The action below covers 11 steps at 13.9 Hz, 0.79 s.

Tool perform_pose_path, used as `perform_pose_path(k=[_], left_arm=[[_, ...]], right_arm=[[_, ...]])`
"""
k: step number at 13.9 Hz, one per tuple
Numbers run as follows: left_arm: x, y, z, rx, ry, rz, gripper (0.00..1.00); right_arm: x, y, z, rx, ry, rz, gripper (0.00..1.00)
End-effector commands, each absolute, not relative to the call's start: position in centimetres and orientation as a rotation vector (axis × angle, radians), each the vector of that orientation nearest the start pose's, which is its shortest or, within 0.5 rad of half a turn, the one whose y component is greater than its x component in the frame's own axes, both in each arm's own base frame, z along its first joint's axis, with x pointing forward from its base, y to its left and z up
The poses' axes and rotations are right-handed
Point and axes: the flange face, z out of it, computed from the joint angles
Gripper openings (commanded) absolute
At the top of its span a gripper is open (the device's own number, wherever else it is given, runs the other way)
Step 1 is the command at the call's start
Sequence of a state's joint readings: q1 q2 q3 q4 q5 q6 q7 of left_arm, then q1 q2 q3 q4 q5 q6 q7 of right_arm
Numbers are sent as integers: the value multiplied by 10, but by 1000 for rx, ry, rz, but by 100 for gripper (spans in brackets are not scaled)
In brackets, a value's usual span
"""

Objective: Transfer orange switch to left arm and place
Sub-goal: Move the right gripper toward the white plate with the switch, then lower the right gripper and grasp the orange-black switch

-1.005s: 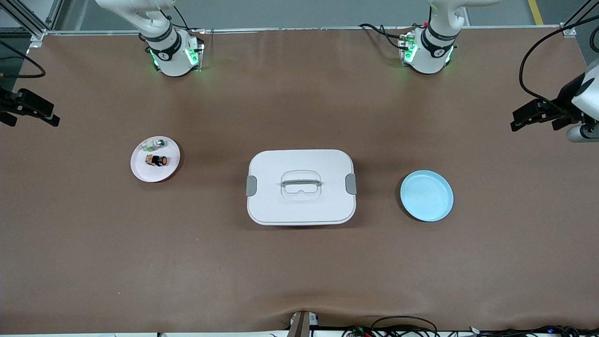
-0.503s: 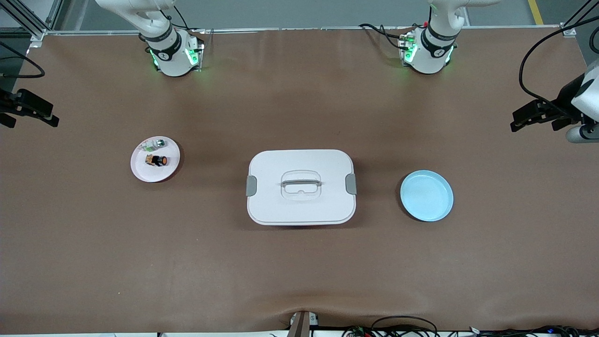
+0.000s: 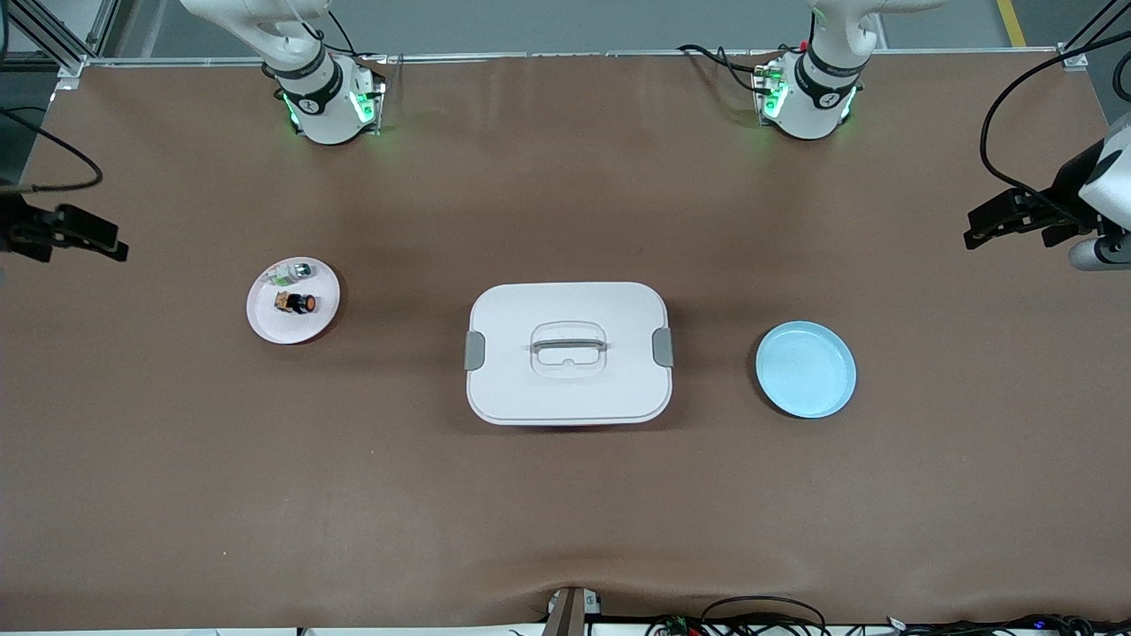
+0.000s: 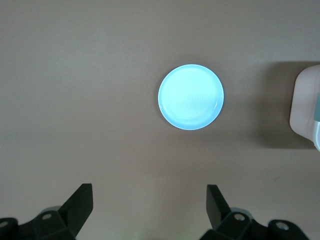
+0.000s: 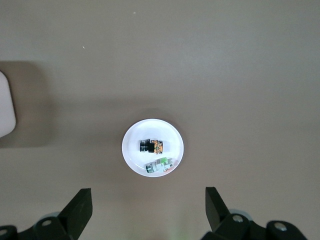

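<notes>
Both my tools wide, empty: right tool (image 3: 66,237) up near white plate (image 3: 265,322) w/ orange switch (image 3: 301,303); left tool (image 3: 1012,216) waits; box (image 3: 568,389) between.

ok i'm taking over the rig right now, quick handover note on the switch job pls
Left pincer: open, empty, waiting over the table's end past the blue plate.
Right pincer: open, empty, high over its own end of the table, near the white plate.
Orange switch: lying on the white plate, beside a small clear green part.
Box: lid on, mid-table between the two plates.
Done: nothing, the switch is untouched.
Left: right pincer picks the switch, hands it to the left clear of the box, probably onto the bare blue plate.
</notes>
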State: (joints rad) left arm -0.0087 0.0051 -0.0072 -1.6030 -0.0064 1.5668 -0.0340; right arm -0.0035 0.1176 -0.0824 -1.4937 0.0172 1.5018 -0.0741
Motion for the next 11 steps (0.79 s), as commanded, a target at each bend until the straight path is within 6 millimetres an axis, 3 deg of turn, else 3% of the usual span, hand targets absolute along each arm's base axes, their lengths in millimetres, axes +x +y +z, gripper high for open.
perform_pose_path(k=[1,4,6,11], left_arm=[[556,-10,610,-3139,-29,79,100],[555,-11,612,-3139,-29,75,100],[555,-12,612,-3141,-29,75,100],[555,-12,612,-3141,-29,75,100]], right_arm=[[599,-48,546,-3103,3,285,100],[600,-53,529,-3092,-6,334,100],[594,-51,505,-3077,0,381,100],[546,-41,455,-3057,190,241,100]])
